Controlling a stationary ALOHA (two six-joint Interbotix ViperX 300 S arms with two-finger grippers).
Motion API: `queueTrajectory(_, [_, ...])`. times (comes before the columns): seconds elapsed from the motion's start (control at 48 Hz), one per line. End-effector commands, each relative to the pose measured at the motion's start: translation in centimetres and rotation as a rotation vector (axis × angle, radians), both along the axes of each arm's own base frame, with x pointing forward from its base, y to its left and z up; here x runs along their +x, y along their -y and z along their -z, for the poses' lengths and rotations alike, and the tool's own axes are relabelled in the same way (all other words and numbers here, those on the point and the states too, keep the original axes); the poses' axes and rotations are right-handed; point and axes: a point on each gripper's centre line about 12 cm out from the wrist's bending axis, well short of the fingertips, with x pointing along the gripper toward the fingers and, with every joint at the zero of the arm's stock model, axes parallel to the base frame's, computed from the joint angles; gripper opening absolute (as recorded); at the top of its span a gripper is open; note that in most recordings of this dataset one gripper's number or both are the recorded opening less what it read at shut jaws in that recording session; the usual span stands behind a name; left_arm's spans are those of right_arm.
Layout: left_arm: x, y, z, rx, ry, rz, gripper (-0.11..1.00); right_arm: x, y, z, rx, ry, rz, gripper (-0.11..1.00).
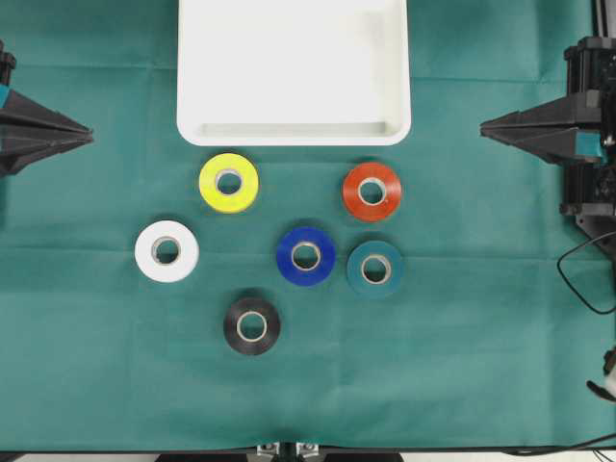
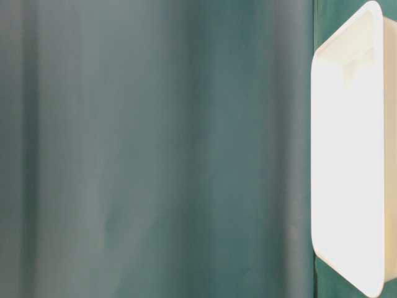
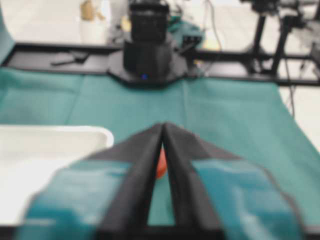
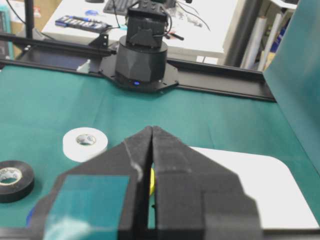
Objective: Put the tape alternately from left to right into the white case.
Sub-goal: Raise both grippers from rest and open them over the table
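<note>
Nothing is packed yet: both grippers, left [image 1: 89,136] and right [image 1: 486,124], have fingers together at the table's side edges, six glossy tape rolls lie mid-table below the shallow white plastic case [image 1: 294,130], so I'd open left onto the leftmost white roll [image 1: 166,251].

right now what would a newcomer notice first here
Six bright tape rolls scattered flat on the green cloth, the yellow roll and red-orange roll nearest the white case at the top, which holds nothing. Both end effectors, left and right, rest shut at the sides.
</note>
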Motion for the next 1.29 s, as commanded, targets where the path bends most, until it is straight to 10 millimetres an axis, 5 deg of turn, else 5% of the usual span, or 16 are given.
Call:
queueTrajectory(0.0, [0.2,0.0,-0.2,-0.002,0.003,0.001,-0.03,0.2,0.1,-0.4,0.001,0.009,0.005,0.06])
queueTrajectory(0.125, [0.2,0.0,0.1,0.002,-0.005,0.001,0.17,0.2,0.2,-0.4,0.003,0.009,0.011,0.35])
queueTrajectory(0.271, [0.2,0.0,0.1,0.003,-0.005,0.001,0.58,0.2,0.4,-0.4,0.003,0.009,0.02,0.78])
queueTrajectory(0.375, [0.2,0.1,0.1,0.003,-0.012,0.003,0.83,0.2,0.5,-0.5,0.003,0.012,0.023,0.83])
queueTrajectory(0.854, [2.1,0.2,0.1,0.026,-0.188,0.007,0.83,3.1,0.6,-0.9,0.073,-0.15,0.026,0.83])
queueTrajectory(1.27, [4.8,0.2,5.3,0.073,-0.558,0.023,0.83,5.9,0.9,1.8,0.076,-0.321,0.039,0.83])
